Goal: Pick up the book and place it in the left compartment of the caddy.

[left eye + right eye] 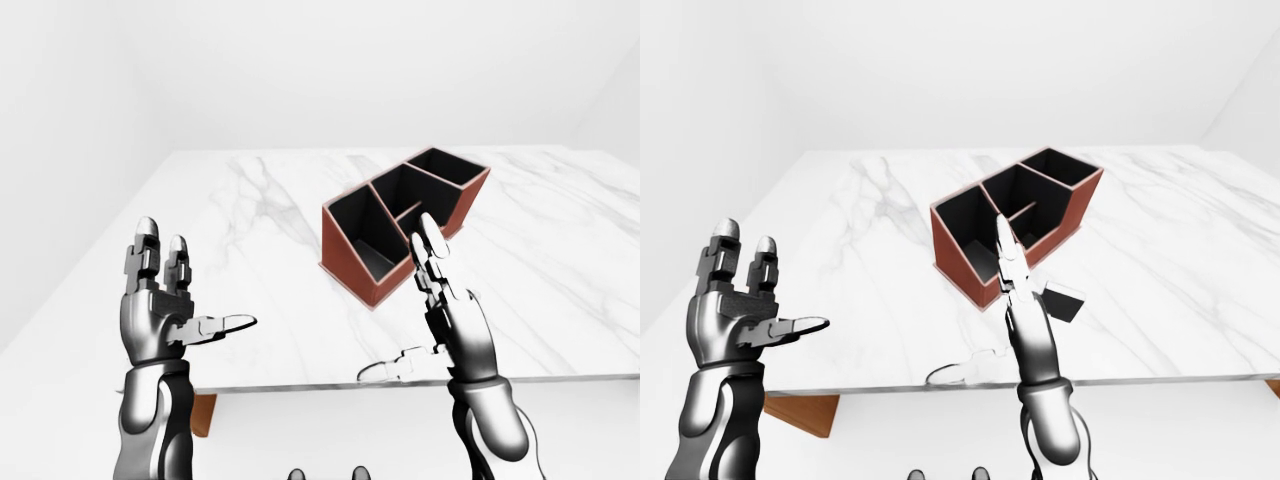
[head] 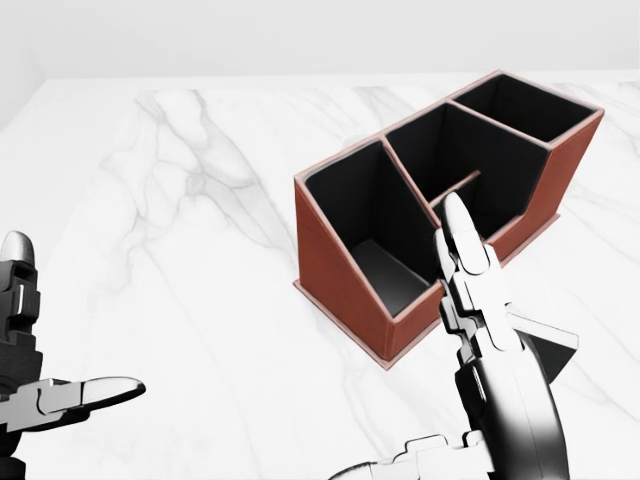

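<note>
Nearest us, our right hand [image 1: 1025, 300] stands upright over the table edge, fingers straight and thumb spread, holding nothing. The book [image 1: 1065, 303] lies just past it and slightly to its right in the right-eye view, and partly hidden behind the hand in the head view, so we judge the right hand nearer; our left hand [image 1: 165, 310], also spread, is well apart. Beyond stands the caddy [image 2: 340, 270], its left compartment [image 2: 365, 225] still without the book.

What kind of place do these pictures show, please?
Probably a simulated tabletop test room, not a lived-in home: a white marble table in bare pale walls, holding a brown leather-look caddy with black compartments and a small black book beside it.
</note>
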